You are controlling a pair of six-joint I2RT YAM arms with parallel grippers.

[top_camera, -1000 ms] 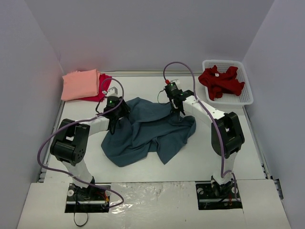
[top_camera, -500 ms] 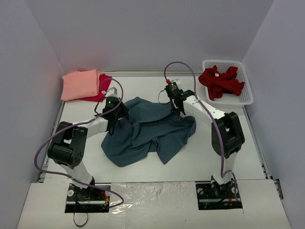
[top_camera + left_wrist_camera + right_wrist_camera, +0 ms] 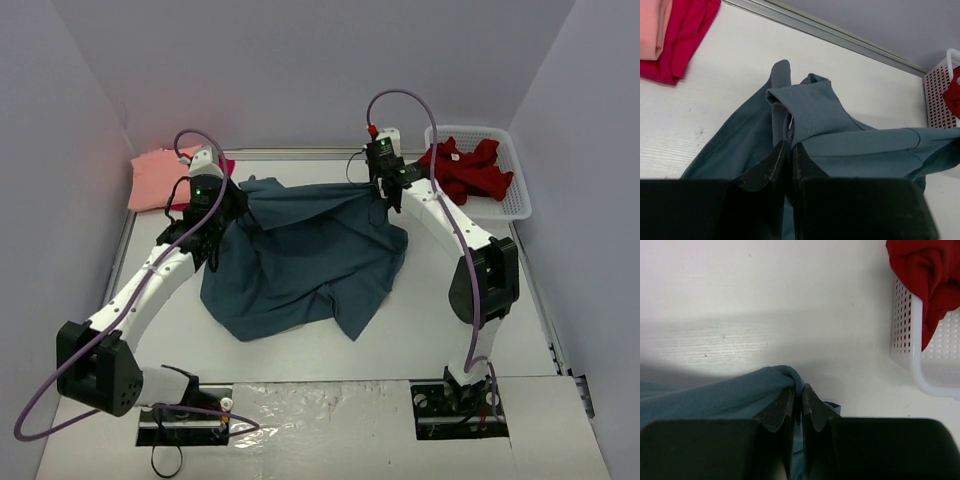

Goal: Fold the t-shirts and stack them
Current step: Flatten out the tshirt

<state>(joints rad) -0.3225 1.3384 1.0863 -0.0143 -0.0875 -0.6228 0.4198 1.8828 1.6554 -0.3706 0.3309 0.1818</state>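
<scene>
The large slate-blue t-shirt [image 3: 300,250] hangs stretched between both arms above the table, its lower part still lying bunched on the surface. My left gripper [image 3: 232,205] is shut on its left upper edge [image 3: 790,120]. Pinching a ribbed hem [image 3: 785,376], my right gripper [image 3: 381,195] is shut on the right upper edge. A salmon-pink t-shirt [image 3: 158,177] lies folded at the back left on top of a crimson one [image 3: 682,37]. The dark red t-shirt [image 3: 468,170] is crumpled in the basket.
The white lattice basket [image 3: 505,205] stands at the back right, close to my right gripper; its wall [image 3: 927,347] shows in the right wrist view. A metal rail [image 3: 830,35] runs along the table's far edge. Grey walls enclose the table.
Both arms have risen and moved toward the back, spreading apart. The left gripper closed on the blue shirt, and the shirt's top edge is now lifted and pulled taut between them.
</scene>
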